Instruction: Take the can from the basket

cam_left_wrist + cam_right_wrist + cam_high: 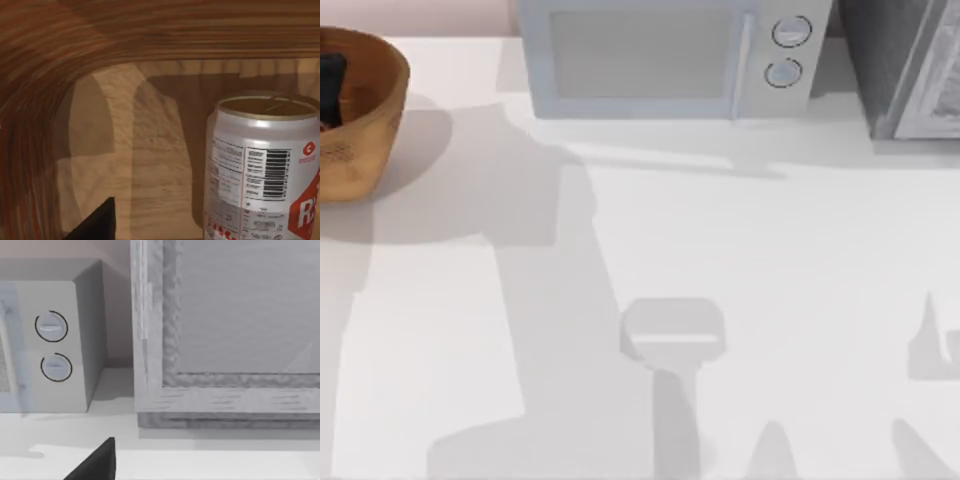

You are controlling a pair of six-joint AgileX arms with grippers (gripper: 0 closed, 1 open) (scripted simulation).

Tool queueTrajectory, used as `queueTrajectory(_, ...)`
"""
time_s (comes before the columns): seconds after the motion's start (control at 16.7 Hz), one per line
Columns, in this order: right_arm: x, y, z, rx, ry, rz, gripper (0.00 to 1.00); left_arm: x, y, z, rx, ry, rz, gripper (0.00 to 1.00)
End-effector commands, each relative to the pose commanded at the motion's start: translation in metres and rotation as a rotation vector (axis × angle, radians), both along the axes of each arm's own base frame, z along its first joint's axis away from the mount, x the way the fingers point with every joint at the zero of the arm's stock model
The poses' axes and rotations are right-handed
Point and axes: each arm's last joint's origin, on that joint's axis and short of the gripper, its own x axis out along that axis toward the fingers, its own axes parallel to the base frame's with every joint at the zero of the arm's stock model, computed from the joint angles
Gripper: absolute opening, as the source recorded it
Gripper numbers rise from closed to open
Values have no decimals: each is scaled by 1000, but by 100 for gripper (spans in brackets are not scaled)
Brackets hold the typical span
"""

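The basket [365,120] is a round brown wooden bowl at the table's far left, cut off by the edge of the top view. A dark part of my left gripper [330,85] sits down inside it. In the left wrist view the can [262,170] stands upright on the basket's floor [150,165], close in front of the camera. It has a golden top and a white side with a barcode and red marks. A dark piece of my left gripper [97,225] shows beside the can and apart from it. The basket's wooden wall [35,125] curves around both.
A white microwave [665,55] stands at the back middle, with a grey cabinet [910,70] at the back right. The right wrist view faces both from low over the table, with a dark piece of my right gripper [97,462] at its edge. Arm shadows lie across the white tabletop [770,260].
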Motion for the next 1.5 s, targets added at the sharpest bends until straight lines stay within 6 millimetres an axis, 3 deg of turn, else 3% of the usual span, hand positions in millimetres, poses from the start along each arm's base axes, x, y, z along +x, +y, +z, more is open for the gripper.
queueTrajectory(0.3,0,0,0,0,0,0,100,2,-4,-40,-1,4,0,100)
queueTrajectory(0.6,0,0,0,0,0,0,100,2,-4,-44,-1,4,0,100)
queueTrajectory(1.38,0,0,0,0,0,0,100,2,-4,-44,-1,4,0,2)
queueTrajectory(1.5,0,0,0,0,0,0,100,2,-4,-44,-1,4,0,0)
